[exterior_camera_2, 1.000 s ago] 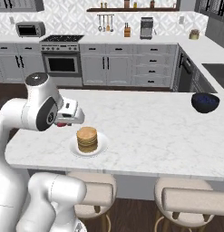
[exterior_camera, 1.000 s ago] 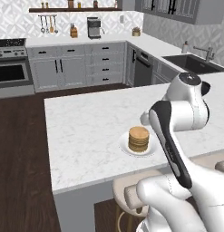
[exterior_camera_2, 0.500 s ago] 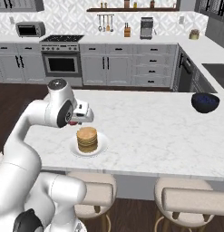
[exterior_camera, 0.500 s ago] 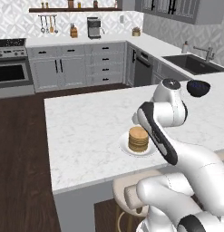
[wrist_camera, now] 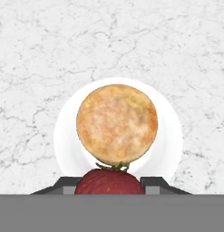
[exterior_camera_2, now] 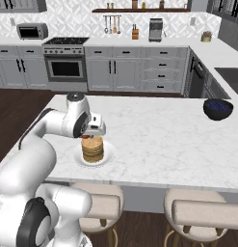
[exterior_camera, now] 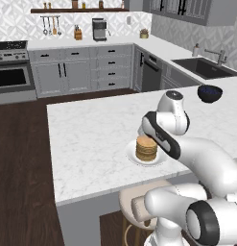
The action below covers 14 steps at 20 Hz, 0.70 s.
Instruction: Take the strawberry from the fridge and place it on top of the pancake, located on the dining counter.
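Observation:
My gripper [wrist_camera: 109, 186] is shut on the strawberry [wrist_camera: 109, 182], a red fruit with a green stalk held between the two dark fingertips. Straight below lies the pancake [wrist_camera: 117, 124], a golden-brown stack on a white round plate [wrist_camera: 173, 142]. The stack's top is bare. In the base views the gripper [exterior_camera_2: 94, 131] [exterior_camera: 143, 130] hovers just above the pancake [exterior_camera_2: 93, 151] [exterior_camera: 146, 149], slightly off its centre, on the white marble dining counter [exterior_camera_2: 164, 140] [exterior_camera: 91, 134]. The fridge is out of view.
A dark bowl [exterior_camera_2: 218, 108] [exterior_camera: 209, 93] stands at the counter's far right end. Round stools [exterior_camera_2: 202, 212] sit along the near edge. Behind are the grey cabinets, the stove [exterior_camera_2: 65, 62] and the sink [exterior_camera: 206, 67].
The arm has swung the hand forward over the counter, from beside the plate to just above the pancake stack. The strawberry has stayed in the shut gripper.

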Tool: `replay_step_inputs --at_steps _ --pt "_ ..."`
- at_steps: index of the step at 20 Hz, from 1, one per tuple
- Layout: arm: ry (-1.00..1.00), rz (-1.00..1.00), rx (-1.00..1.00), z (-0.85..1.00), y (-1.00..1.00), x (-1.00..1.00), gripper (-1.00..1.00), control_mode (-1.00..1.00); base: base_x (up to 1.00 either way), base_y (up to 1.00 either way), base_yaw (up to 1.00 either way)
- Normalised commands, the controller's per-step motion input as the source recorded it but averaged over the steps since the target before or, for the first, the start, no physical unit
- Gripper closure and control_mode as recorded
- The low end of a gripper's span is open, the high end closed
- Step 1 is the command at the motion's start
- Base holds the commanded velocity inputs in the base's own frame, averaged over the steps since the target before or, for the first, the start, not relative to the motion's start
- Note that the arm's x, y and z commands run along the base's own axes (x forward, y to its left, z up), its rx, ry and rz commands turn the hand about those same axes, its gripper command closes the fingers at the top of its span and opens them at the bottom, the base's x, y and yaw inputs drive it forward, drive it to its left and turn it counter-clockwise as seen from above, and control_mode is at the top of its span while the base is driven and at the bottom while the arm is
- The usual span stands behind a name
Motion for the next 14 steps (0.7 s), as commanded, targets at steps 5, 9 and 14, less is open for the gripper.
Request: replay_step_inputs --at_steps 5,9,14 --pt "0.08 0.00 -0.01 -0.25 0.00 0.03 1.00 -1.00 0.00 0.00 0.00" --pt "0.00 0.00 0.00 0.00 0.00 0.21 1.00 -1.00 0.00 0.00 0.00" --pt "0.00 0.00 -0.07 -0.12 0.00 0.13 1.00 -1.00 0.00 0.00 0.00"
